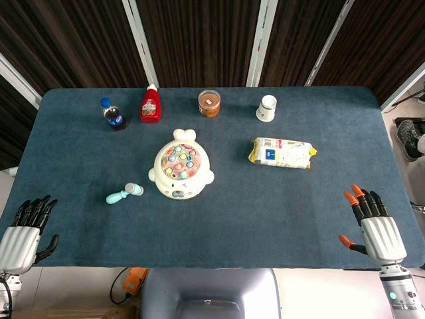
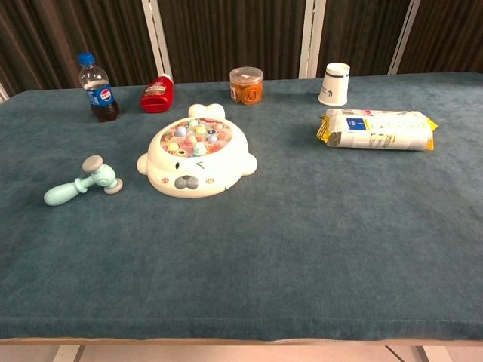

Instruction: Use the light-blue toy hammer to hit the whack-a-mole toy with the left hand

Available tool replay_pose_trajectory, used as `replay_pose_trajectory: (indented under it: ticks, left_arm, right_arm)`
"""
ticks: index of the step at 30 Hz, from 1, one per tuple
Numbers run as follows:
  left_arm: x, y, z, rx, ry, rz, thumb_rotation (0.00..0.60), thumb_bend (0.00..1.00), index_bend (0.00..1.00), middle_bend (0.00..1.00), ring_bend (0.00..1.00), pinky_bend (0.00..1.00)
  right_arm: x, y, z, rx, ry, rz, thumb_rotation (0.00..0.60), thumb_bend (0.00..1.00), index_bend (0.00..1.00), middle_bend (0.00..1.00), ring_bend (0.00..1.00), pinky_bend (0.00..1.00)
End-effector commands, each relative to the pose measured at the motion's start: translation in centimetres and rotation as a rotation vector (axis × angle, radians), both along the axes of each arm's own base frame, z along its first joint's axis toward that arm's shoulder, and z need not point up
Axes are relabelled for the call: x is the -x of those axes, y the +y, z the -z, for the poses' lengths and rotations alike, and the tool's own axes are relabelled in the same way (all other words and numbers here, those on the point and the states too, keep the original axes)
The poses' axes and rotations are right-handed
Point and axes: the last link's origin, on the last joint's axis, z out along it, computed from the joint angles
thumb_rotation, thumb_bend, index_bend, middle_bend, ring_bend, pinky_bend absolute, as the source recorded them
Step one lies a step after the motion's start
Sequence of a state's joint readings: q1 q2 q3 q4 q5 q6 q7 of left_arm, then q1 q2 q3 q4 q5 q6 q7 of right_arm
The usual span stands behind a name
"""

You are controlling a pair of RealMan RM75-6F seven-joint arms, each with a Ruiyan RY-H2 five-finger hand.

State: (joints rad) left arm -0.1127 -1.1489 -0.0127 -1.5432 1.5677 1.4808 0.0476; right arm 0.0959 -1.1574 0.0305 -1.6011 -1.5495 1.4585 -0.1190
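Light-blue toy hammer [image 1: 124, 193] lying flat, at 9 o'clock of the white, seal-shaped whack-a-mole toy [image 1: 179, 172], slightly apart.

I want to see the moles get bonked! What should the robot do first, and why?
Probably reach the left hand forward toward the light-blue toy hammer. That hand is open at the table's near edge and holds nothing, while the hammer lies flat on the cloth just left of the whack-a-mole toy, untouched. It has to pick up the hammer before any bonking.
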Motion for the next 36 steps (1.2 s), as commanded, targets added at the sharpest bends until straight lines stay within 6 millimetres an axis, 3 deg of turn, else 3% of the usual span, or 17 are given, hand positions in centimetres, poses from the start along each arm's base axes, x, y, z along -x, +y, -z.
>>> replay_pose_trajectory:
  ticks: [1, 6, 13, 21, 36]
  left_arm:
    - [-0.1, 0.1, 0.1, 0.008, -0.008, 0.001, 0.600, 0.40, 0.00, 0.01, 0.00, 0.03]
    - [-0.5, 1.1, 1.8, 0.042, -0.112, 0.011, 0.600, 0.39, 0.00, 0.02, 0.00, 0.03]
    - [-0.6, 4.1, 6.6, 0.091, -0.278, -0.040, 0.600, 0.38, 0.01, 0.06, 0.00, 0.04]
    - [-1.9, 7.1, 10.4, 0.078, -0.331, -0.102, 0.600, 0.38, 0.04, 0.07, 0.00, 0.04]
    - [-4.2, 11.4, 14.9, 0.055, -0.370, -0.200, 0.600, 0.38, 0.12, 0.15, 0.05, 0.06]
  right_arm:
    - [0.0, 0.1, 0.0, -0.001, 0.001, 0.002, 0.600, 0.18, 0.00, 0.00, 0.00, 0.00]
    - [0.1, 0.2, -0.2, -0.001, -0.007, 0.005, 0.600, 0.18, 0.00, 0.00, 0.00, 0.00]
    - [0.1, 0.1, -0.1, -0.004, -0.012, 0.008, 0.600, 0.18, 0.00, 0.00, 0.00, 0.00]
    - [0.2, -0.1, -0.3, -0.004, -0.019, 0.012, 0.600, 0.18, 0.00, 0.00, 0.00, 0.00]
    - [0.3, -0.1, -0.5, -0.012, -0.035, 0.017, 0.600, 0.18, 0.00, 0.00, 0.00, 0.00]
